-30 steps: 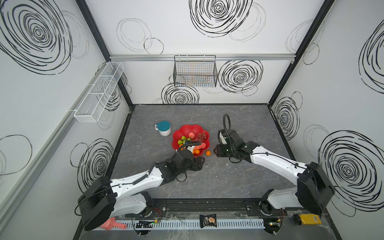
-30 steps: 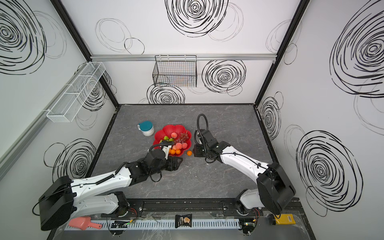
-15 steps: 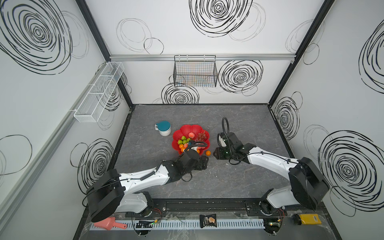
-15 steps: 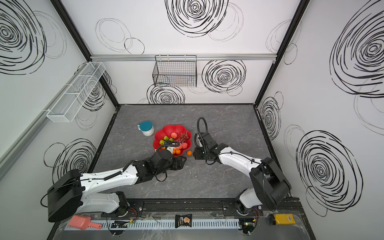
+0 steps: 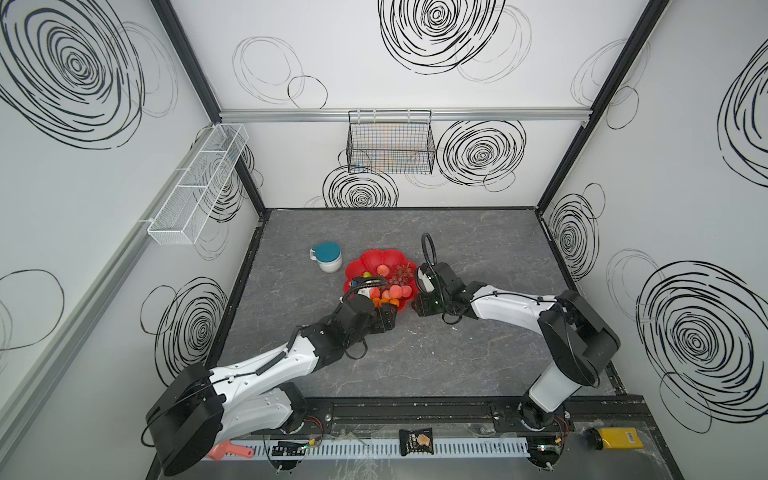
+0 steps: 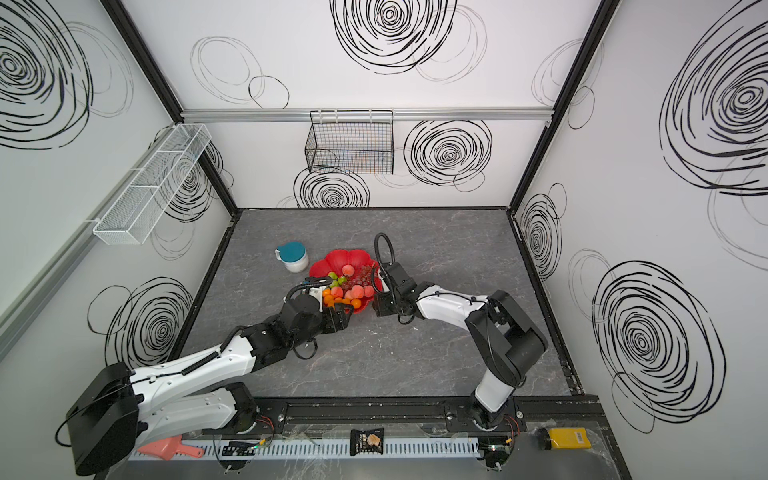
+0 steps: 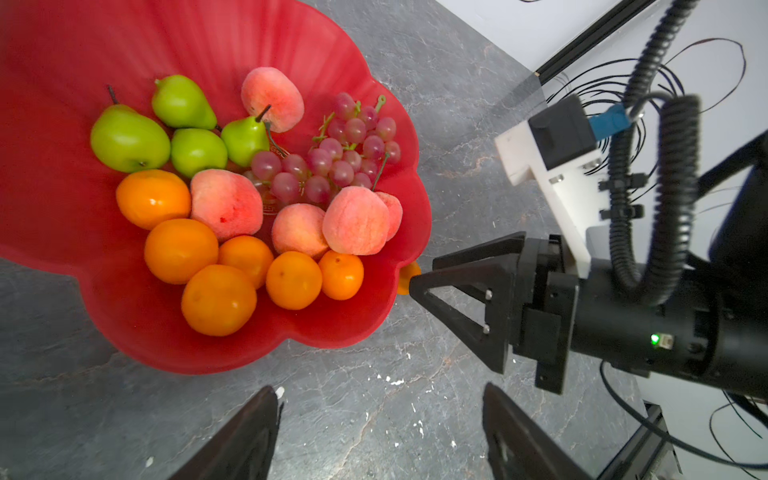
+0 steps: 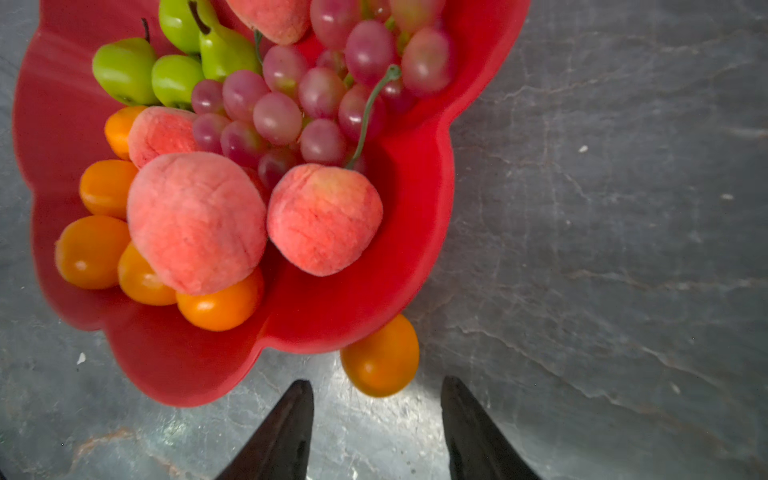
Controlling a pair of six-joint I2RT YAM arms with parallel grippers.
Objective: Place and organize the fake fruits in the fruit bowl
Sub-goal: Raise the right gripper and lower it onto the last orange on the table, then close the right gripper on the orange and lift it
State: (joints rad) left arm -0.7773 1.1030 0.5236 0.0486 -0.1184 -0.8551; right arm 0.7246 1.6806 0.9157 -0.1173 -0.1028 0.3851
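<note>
Right gripper (image 8: 376,384) has crept up to the stray orange (image 8: 380,357), jaws apart and empty. Orange sits on the table (image 8: 582,249), tucked under the fruit bowl (image 8: 415,232) rim. Next up, probably: pinch it, lift it in. Left gripper (image 7: 379,388) hangs open, idle.

Glossy red scalloped bowl (image 7: 62,187): green plastic pears (image 7: 129,139), orange plastic balls (image 7: 180,250), pink-red peaches (image 7: 226,203), red-purple grape bunch (image 7: 332,162). Grey marbled table (image 7: 374,415).

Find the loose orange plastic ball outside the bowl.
In the right wrist view, the round orange plastic ball sits partly under the rim of the glossy red scalloped bowl, ahead of the right end effector.
</note>
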